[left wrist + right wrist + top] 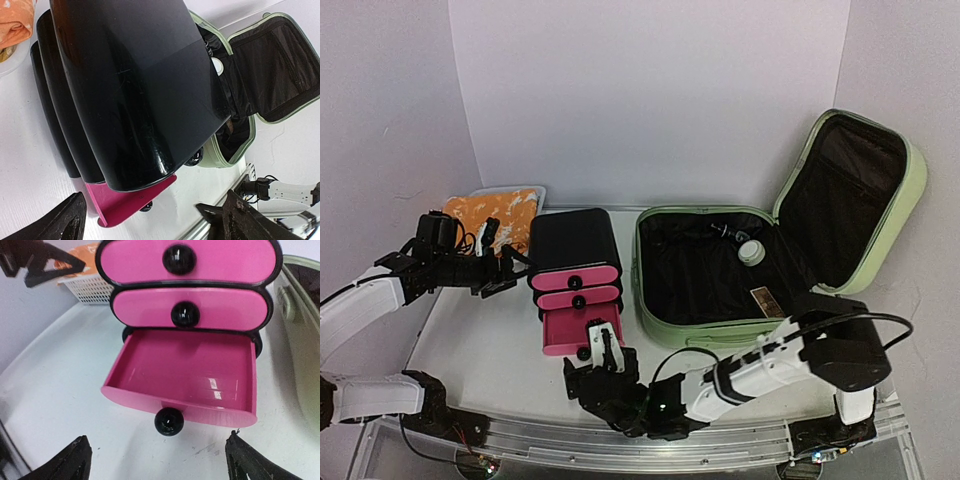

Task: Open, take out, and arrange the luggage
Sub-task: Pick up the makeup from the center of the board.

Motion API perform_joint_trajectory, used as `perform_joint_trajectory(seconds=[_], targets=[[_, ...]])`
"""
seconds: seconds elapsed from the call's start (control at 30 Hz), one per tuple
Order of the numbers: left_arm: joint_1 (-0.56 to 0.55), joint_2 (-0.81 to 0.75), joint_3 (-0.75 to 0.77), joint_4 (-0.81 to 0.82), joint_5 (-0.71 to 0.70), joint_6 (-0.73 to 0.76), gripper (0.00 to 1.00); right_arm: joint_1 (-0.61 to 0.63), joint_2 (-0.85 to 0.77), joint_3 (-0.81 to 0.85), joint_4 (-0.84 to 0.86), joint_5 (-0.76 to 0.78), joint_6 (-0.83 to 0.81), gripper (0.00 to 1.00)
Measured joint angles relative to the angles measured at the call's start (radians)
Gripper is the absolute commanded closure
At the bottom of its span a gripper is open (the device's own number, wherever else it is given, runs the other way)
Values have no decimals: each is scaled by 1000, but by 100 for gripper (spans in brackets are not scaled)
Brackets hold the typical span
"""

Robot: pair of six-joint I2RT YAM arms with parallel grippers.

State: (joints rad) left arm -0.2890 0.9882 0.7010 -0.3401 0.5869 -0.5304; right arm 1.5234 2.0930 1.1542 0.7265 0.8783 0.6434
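The walls are pale and the table [470, 345] is white. From above, the luggage [705, 280] lies open at the table's right edge, with its lid standing up by the right wall. A small white round thing [751, 252] sits inside it. The drawer box [575, 250] stands in the middle of the table, and its bottom drawer [565, 335] sticks out. A white basket [542, 192] with an orange cloth [498, 210] is in the back left corner.

The left wrist view shows the left gripper [500, 262] spread wide, holding nothing, just beside the box's black left side. The luggage is behind the box.

The right wrist view shows the right gripper [605, 345] spread wide too, holding nothing. The pink drawer and its black knob [169, 421] face it. The luggage's green side is at the right.
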Motion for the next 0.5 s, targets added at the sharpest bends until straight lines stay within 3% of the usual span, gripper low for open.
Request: perform_joint_trajectory(seconds=[0.23, 0.5], targets=[[0, -3, 56, -72, -27, 38, 1, -34, -266, -37, -106, -104, -53, 9], [0, -44, 66, -134, -71, 77, 1, -327, -529, -68, -278, -231, -106, 18]])
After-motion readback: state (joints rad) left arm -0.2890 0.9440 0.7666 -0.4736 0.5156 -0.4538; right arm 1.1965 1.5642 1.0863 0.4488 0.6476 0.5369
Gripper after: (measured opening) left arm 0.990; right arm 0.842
